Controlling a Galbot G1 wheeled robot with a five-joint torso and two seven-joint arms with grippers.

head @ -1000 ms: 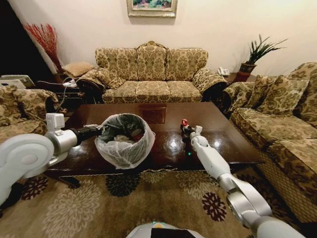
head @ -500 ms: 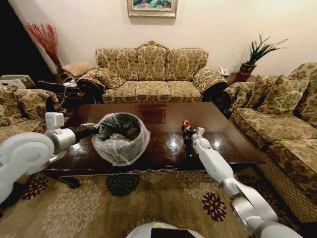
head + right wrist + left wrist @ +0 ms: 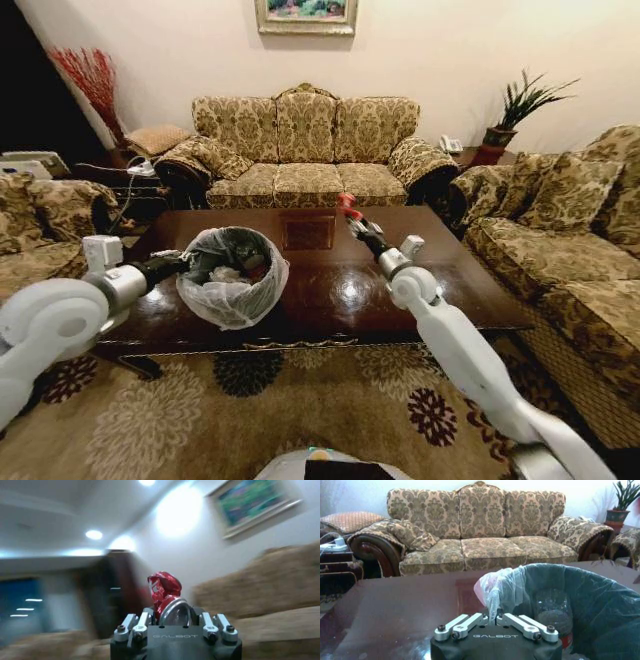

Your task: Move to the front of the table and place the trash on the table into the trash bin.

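The trash bin (image 3: pixel 232 290), lined with a whitish bag, stands on the left part of the dark wooden table (image 3: pixel 440 270). My left gripper (image 3: pixel 198 263) is shut on its left rim and liner (image 3: pixel 496 592). Inside the bin lie a clear bottle (image 3: pixel 551 607) and some white trash (image 3: pixel 228 275). My right gripper (image 3: pixel 353 221) is raised above the table's middle, right of the bin, and shut on a crushed red can (image 3: pixel 346 204). In the right wrist view the red can (image 3: pixel 164 588) sticks up between the fingers (image 3: pixel 144 619).
Floral sofas stand behind the table (image 3: pixel 305 150), at the right (image 3: pixel 575 240) and at the left (image 3: pixel 45 215). A potted plant (image 3: pixel 505 125) is at the back right. A patterned carpet (image 3: pixel 300 400) lies before the table's front edge.
My right gripper has lifted the red can off the table and swung it up and to the left. The bin, held by my left gripper, has shifted slightly to the left.
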